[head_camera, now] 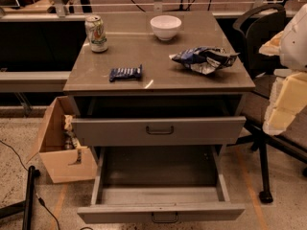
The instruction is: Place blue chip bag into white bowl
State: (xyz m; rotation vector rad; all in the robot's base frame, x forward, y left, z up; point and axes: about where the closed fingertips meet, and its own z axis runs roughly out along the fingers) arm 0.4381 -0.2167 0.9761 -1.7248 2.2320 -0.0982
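The blue chip bag (204, 59), crumpled blue, white and silvery foil, lies on the right side of the cabinet top (144, 47). The white bowl (166, 27) stands empty at the back middle of the top, behind and to the left of the bag. My gripper (283, 109) hangs at the right edge of the view, off the cabinet's right side, higher than the top and well apart from the bag and the bowl. It holds nothing that I can see.
A soda can (96, 33) stands at the back left. A small dark-blue bar packet (125, 73) lies front left. Two drawers are pulled out, the lower one (160, 195) farthest. A cardboard box (60, 147) sits left, a black chair (261, 32) right.
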